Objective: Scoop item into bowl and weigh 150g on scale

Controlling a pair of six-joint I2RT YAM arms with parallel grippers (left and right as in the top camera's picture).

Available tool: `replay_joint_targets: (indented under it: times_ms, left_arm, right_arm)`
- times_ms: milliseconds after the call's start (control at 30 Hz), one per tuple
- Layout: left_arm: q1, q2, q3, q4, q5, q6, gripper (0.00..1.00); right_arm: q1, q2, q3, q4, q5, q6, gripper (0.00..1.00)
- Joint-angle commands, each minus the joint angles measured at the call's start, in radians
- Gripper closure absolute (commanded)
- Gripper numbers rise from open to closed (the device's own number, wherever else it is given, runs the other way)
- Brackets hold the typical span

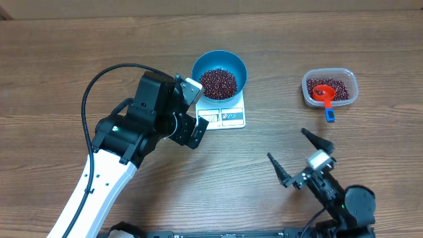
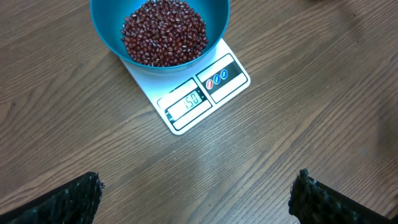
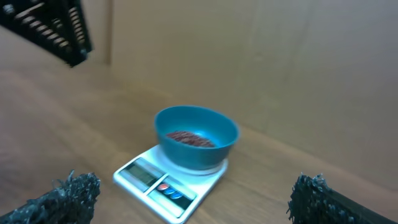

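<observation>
The blue bowl stands on the white scale and holds a heap of dark red-brown beans. In the left wrist view the bowl, its beans and the scale fill the top, and the display reads 150. My left gripper hovers just left of the scale, open and holding nothing. My right gripper is open and holding nothing too, at the front right. It faces the bowl and the scale from a distance.
A clear plastic tub at the right holds more beans and a red scoop with a blue handle. The left arm's black cable loops over the table's left side. A dark shape shows at the right wrist view's top left.
</observation>
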Motion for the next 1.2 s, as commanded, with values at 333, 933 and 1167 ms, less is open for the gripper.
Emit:
replay_joint_targets:
  times_ms: [333,933,1167]
  left_arm:
    - [0.004,0.005,-0.002,-0.002,0.012,0.019,0.0]
    - [0.004,0.005,-0.002,-0.002,0.012,0.019,0.0]
    - [0.004,0.005,-0.002,-0.002,0.012,0.019,0.0]
  right_arm:
    - [-0.056,-0.049,-0.095,0.016,0.175,0.224,0.0]
    - [-0.055,-0.048,-0.094,0.004,0.187,0.223,0.0]
    - [-0.055,-0.048,-0.094,0.003,0.187,0.223,0.0]
